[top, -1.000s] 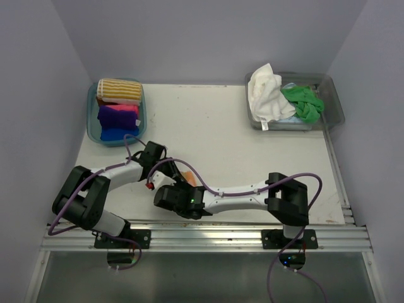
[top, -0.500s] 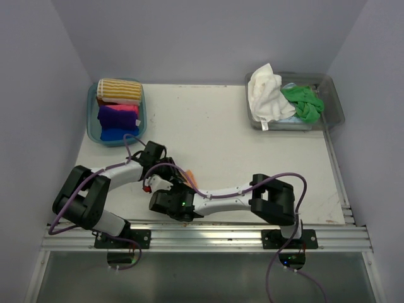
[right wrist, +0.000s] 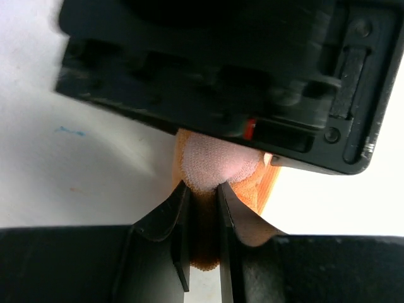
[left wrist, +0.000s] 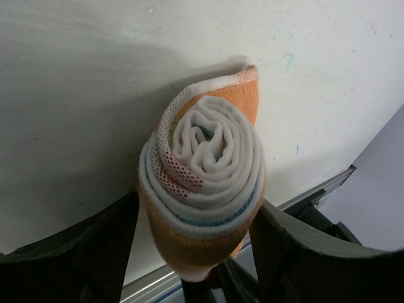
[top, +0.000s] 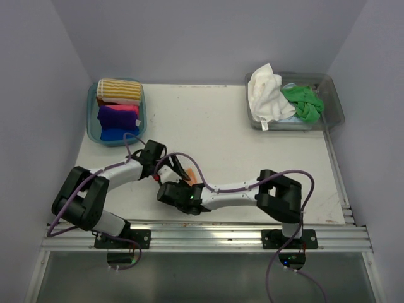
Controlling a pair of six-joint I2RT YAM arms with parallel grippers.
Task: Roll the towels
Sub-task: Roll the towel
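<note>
An orange towel (left wrist: 208, 183), rolled into a tight spiral with a white inner face, lies on the table near the front left. My left gripper (left wrist: 196, 208) stands open, its fingers (left wrist: 107, 246) flanking the roll without squeezing it. From the opposite side my right gripper (right wrist: 202, 189) is shut on the end of the orange towel (right wrist: 218, 167), just below the left gripper's black body (right wrist: 221, 63). From above, both grippers meet over the orange towel (top: 184, 173). Other towels sit in tubs: striped (top: 118, 90), purple (top: 117, 115), blue (top: 117, 132), white (top: 268, 95), green (top: 304, 101).
A blue tub (top: 93, 120) holding rolled towels stands at the back left. A clear tub (top: 334, 101) with loose towels is at the back right. A metal rail (top: 208, 235) runs along the table's near edge, close to the grippers.
My right gripper has closed on the end of the orange roll after shifting slightly. The left jaws have widened off the roll.
</note>
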